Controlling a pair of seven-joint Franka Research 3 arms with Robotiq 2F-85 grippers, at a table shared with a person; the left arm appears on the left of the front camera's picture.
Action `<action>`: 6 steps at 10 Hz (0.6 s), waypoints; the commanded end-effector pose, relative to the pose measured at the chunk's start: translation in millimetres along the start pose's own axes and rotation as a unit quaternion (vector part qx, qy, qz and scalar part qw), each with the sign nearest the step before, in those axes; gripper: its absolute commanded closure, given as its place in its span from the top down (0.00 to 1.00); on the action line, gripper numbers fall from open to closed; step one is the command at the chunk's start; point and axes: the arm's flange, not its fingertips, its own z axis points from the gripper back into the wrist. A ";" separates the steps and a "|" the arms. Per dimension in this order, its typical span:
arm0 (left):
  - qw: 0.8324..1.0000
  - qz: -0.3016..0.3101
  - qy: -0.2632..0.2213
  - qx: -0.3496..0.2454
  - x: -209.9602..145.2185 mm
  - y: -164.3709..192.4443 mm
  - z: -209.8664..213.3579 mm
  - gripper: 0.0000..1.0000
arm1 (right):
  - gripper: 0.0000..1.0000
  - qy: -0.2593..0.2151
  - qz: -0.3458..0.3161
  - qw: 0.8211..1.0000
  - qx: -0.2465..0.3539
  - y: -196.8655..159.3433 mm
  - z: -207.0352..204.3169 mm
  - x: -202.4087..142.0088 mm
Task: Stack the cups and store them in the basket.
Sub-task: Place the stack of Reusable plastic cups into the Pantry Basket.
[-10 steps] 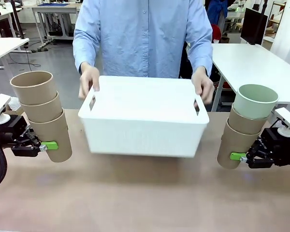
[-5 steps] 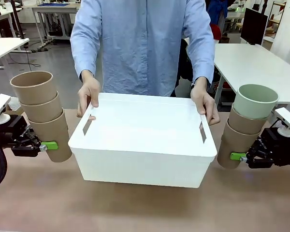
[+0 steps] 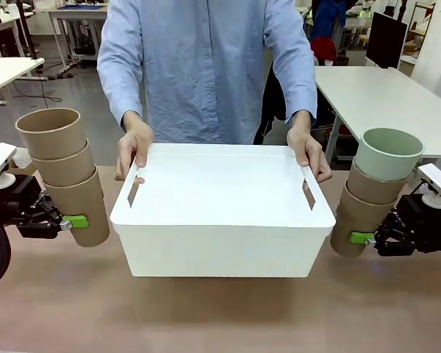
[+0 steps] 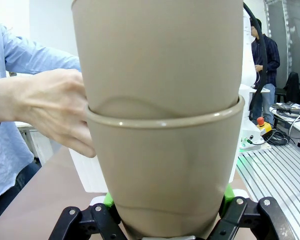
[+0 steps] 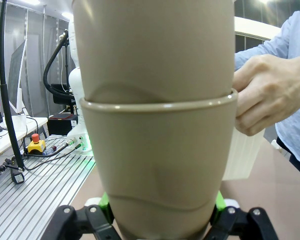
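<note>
My left gripper (image 3: 72, 221) is shut on the bottom cup of a stack of three tan-brown cups (image 3: 65, 173), held tilted above the table's left side; the left wrist view has that stack (image 4: 162, 125) close up between the green pads. On the right, my right gripper (image 3: 362, 238) is shut on a second stack (image 3: 373, 193) of two tan cups topped by a pale mint green cup (image 3: 387, 154), seen close in the right wrist view (image 5: 157, 130). The white basket (image 3: 220, 246) is held above the table between the two stacks, with the person's hands (image 3: 134, 145) on both of its ends.
The person in a blue shirt (image 3: 206, 66) stands at the far side behind the basket. White tables (image 3: 386, 95) and desks stand farther back. Bare brown tabletop (image 3: 220, 316) lies in front of the basket.
The person has brought the basket down and toward me and levelled it. Both arms and their cup stacks have stayed still.
</note>
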 end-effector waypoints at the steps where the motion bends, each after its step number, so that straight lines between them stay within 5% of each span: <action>1: 1.000 -0.004 -0.003 -0.001 2.7 -0.2 -0.2 0.85 | 0.83 -0.007 0.005 1.000 -0.008 -3.1 -2.7 3.6; 6: 1.000 -0.004 -0.003 -0.001 2.7 -0.2 -0.2 0.85 | 0.83 -0.007 0.005 1.000 -0.008 -3.1 -2.7 3.6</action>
